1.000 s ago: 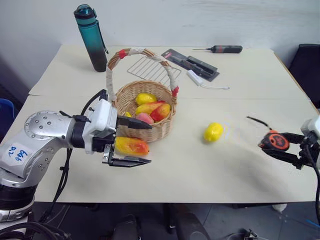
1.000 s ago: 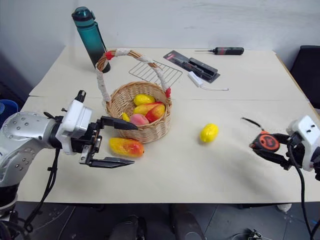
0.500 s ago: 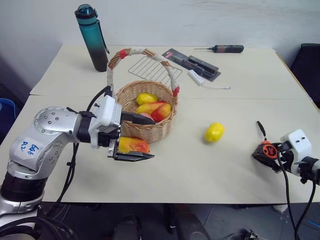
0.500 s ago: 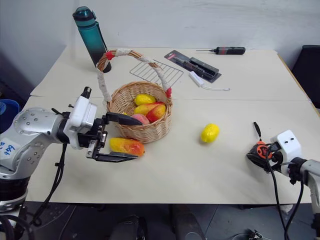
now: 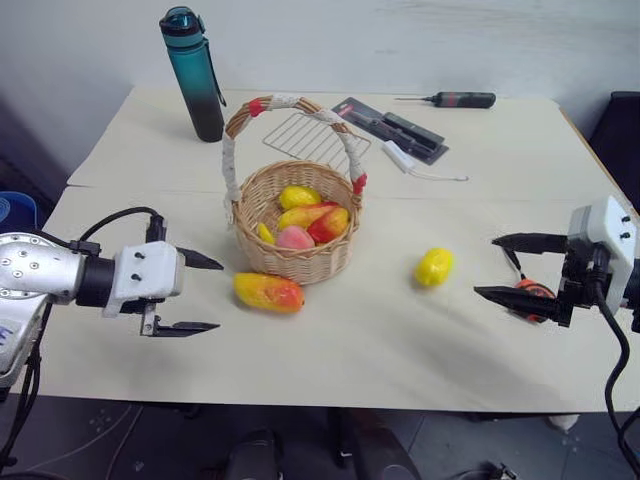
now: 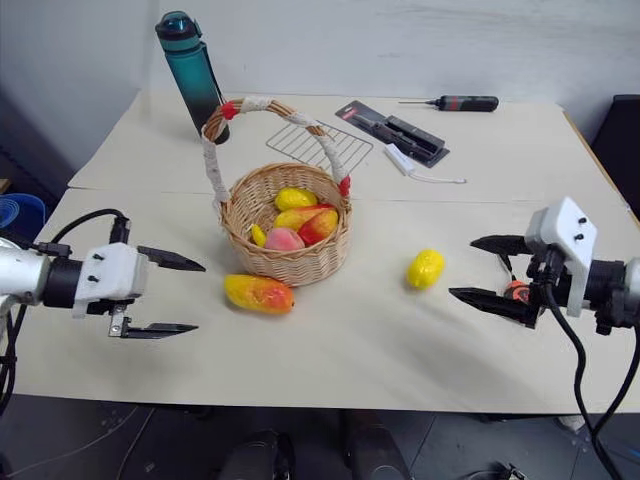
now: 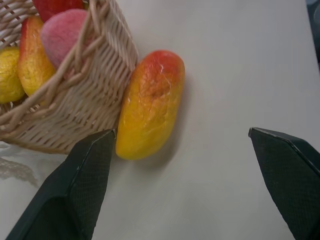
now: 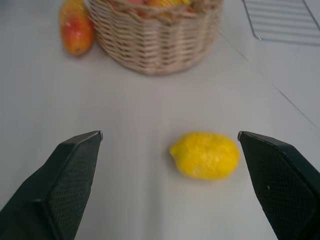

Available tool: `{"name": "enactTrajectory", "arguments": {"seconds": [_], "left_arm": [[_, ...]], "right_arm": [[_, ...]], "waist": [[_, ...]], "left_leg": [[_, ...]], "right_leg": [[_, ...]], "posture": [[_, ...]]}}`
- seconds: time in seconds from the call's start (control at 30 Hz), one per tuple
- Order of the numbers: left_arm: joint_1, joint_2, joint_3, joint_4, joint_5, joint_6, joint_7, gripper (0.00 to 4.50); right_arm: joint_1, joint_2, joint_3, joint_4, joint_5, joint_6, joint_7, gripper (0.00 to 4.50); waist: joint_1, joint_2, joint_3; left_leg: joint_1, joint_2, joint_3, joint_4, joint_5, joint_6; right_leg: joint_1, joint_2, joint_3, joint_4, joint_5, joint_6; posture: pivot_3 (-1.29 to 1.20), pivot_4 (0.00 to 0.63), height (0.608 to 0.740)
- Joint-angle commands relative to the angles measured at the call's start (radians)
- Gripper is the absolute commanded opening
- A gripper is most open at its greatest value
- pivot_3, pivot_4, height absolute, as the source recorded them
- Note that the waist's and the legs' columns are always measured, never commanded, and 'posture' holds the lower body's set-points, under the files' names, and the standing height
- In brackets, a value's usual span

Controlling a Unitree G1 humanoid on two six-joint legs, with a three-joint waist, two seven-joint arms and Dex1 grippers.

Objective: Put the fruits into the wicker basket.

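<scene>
While the left end effector [image 5: 196, 294] hangs wide open and empty, a mango [image 5: 268, 291] lies on the desk [image 5: 350, 340] against the wicker basket [image 5: 290, 262] — fruits [image 5: 305, 218] inside. Rightward a lemon [image 5: 433, 266] lies alone; the right end effector [image 5: 500, 267] gapes wide, empty.

Left arm [image 5: 35, 275]: rounded silver-grey metal housing, small dark screws round the joint cover. A black collar joined it to a white boxy wrist block [image 5: 145, 272] with a few dark screw holes. Black cable looped over the top of the arm. Left gripper [image 5: 195, 294]: two slim black fingers tapering to points, inner pads [image 7: 85, 180] finely cross-hatched.

Right arm: white angular wrist block [image 5: 603, 232] with dark dots, black body behind it, black cable [image 5: 612, 350] hanging below. Right gripper [image 5: 510, 267]: two matching black pointed fingers, textured pads [image 8: 75, 170].
</scene>
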Motion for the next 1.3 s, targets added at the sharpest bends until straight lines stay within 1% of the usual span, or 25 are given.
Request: {"name": "enactTrajectory", "arguments": {"seconds": [0.03,0.17,0.3,0.43,0.53,0.67,0.7,0.73,0.8,0.87,0.93,0.97,1.0,1.03,1.07,1.13,1.23,1.3], "left_arm": [[-0.041,-0.054,-0.061,0.022,0.057,-0.055,0.041,4.5],[-0.109,-0.155,-0.144,0.093,0.139,-0.116,0.102,4.5],[-0.125,-0.23,-0.192,0.146,0.208,-0.158,0.167,4.5],[-0.11,-0.26,-0.223,0.165,0.27,-0.189,0.201,4.5],[-0.103,-0.268,-0.233,0.175,0.282,-0.194,0.207,3.92],[-0.087,-0.26,-0.25,0.195,0.312,-0.237,0.202,2.73],[-0.084,-0.259,-0.25,0.197,0.313,-0.24,0.201,2.55],[-0.078,-0.253,-0.249,0.197,0.309,-0.246,0.193,2.48],[-0.054,-0.237,-0.24,0.182,0.279,-0.26,0.161,2.47],[-0.02,-0.228,-0.19,0.116,0.16,-0.202,0.116,2.47],[-0.016,-0.213,-0.092,-0.006,-0.067,-0.007,0.095,2.47],[-0.032,-0.205,-0.052,-0.05,-0.146,0.071,0.103,2.47],[-0.064,-0.196,-0.016,-0.079,-0.19,0.127,0.122,2.47],[-0.095,-0.187,0.006,-0.092,-0.205,0.161,0.145,2.47],[-0.145,-0.181,0.021,-0.095,-0.213,0.201,0.177,2.47],[-0.27,-0.174,0.011,-0.072,-0.191,0.279,0.246,2.47],[-0.462,-0.188,-0.114,0.029,-0.012,0.339,0.365,2.47],[-0.527,-0.204,-0.198,0.083,0.1,0.329,0.412,2.47]], "right_arm": [[-0.008,-0.035,-0.031,-0.116,0.136,0.061,0.043,4.48],[0.01,-0.068,-0.039,-0.196,0.23,0.118,0.068,4.48],[0.036,-0.058,-0.038,-0.225,0.248,0.119,0.046,4.48],[0.049,-0.049,-0.042,-0.235,0.253,0.108,0.015,4.48],[0.04,-0.05,-0.045,-0.231,0.268,0.108,-0.002,4.5],[0.051,-0.056,-0.048,-0.228,0.264,0.098,-0.008,4.5],[0.055,-0.057,-0.048,-0.228,0.259,0.094,-0.009,4.5],[0.055,-0.057,-0.049,-0.228,0.259,0.093,-0.011,4.5],[0.055,-0.057,-0.05,-0.228,0.263,0.092,-0.014,4.5],[0.051,-0.056,-0.051,-0.227,0.269,0.092,-0.018,4.5],[0.044,-0.046,-0.054,-0.224,0.275,0.086,-0.033,4.5],[0.036,-0.035,-0.055,-0.221,0.273,0.071,-0.045,4.5],[0.02,-0.023,-0.051,-0.212,0.277,0.071,-0.074,4.5],[0.007,-0.015,-0.048,-0.205,0.281,0.073,-0.096,4.5],[-0.007,-0.003,-0.045,-0.201,0.283,0.069,-0.114,4.5],[-0.028,0.014,-0.043,-0.199,0.287,0.066,-0.142,4.5],[-0.062,0.047,-0.013,-0.194,0.242,0.032,-0.2,4.5],[-0.082,0.063,0.014,-0.183,0.211,0.012,-0.231,4.5]], "waist": [[0.0,0.0,0.0],[0.005,0.0,0.0],[0.004,0.0,-0.001],[0.004,-0.001,-0.001],[0.004,-0.001,-0.001],[0.004,0.0,-0.001],[0.003,0.0,-0.001],[0.003,0.0,-0.001],[0.0,0.0,-0.001],[-0.004,0.0,-0.001],[-0.006,-0.001,-0.001],[-0.004,-0.001,0.0],[-0.003,-0.001,0.0],[0.0,-0.002,0.0],[0.003,-0.002,0.0],[0.01,-0.002,0.0],[0.017,-0.001,0.0],[0.019,-0.001,0.0]], "left_leg": [[-0.002,0.0,0.0,0.0,-0.001,0.001],[-0.004,0.001,-0.001,0.0,-0.003,0.003],[-0.005,0.001,0.0,0.002,-0.006,0.004],[-0.005,0.001,0.0,0.002,-0.008,0.005],[-0.005,0.001,0.0,0.002,-0.008,0.005],[-0.004,0.001,0.0,0.002,-0.008,0.005],[-0.004,0.001,0.0,0.002,-0.008,0.005],[-0.004,0.001,0.001,0.002,-0.008,0.005],[-0.004,0.001,0.001,0.002,-0.008,0.005],[-0.004,0.001,0.001,0.002,-0.008,0.005],[-0.004,0.001,0.001,0.002,-0.008,0.005],[-0.004,0.002,0.001,0.002,-0.008,0.005],[-0.005,0.002,0.0,0.003,-0.008,0.005],[-0.005,0.002,0.0,0.004,-0.008,0.004],[-0.005,0.001,-0.001,0.004,-0.007,0.004],[-0.005,0.0,-0.001,0.005,-0.007,0.004],[-0.004,-0.001,0.0,0.005,-0.005,0.005],[-0.004,-0.002,0.0,0.005,-0.005,0.006]], "right_leg": [[0.0,0.0,0.0,-0.002,0.001,0.0],[-0.001,0.0,-0.001,-0.003,0.001,0.002],[-0.001,0.0,-0.001,-0.004,0.002,0.004],[-0.001,-0.001,-0.001,-0.004,0.002,0.005],[-0.001,-0.001,-0.001,-0.004,0.002,0.005],[-0.001,-0.001,-0.001,-0.004,0.002,0.005],[-0.001,-0.001,-0.001,-0.004,0.002,0.005],[-0.001,-0.001,-0.001,-0.004,0.002,0.005],[-0.001,-0.001,-0.001,-0.004,0.002,0.005],[0.0,-0.001,-0.001,-0.003,0.002,0.005],[-0.001,-0.001,-0.001,-0.003,0.002,0.005],[-0.001,-0.001,-0.001,-0.003,0.002,0.005],[-0.001,-0.001,-0.002,-0.003,0.002,0.005],[-0.001,-0.001,-0.003,-0.003,0.002,0.005],[-0.001,-0.001,-0.003,-0.003,0.002,0.005],[0.0,-0.001,-0.002,-0.003,0.002,0.005],[0.001,-0.001,0.0,-0.004,0.003,0.007],[0.001,-0.001,0.0,-0.004,0.003,0.007]], "posture": [[0.0,0.15,0.74],[0.0,0.15,0.74],[0.0,0.15,0.74],[0.0,0.15,0.74],[0.0,0.15,0.74],[0.0,0.15,0.74],[0.0,0.15,0.74],[0.0,0.15,0.74],[0.0,0.15,0.74],[0.0,0.15,0.74],[0.0,0.15,0.74],[0.0,0.15,0.74],[0.0,0.15,0.74],[0.0,0.15,0.74],[0.0,0.15,0.74],[0.0,0.15,0.74],[0.0,0.15,0.74],[0.0,0.15,0.74]]}}
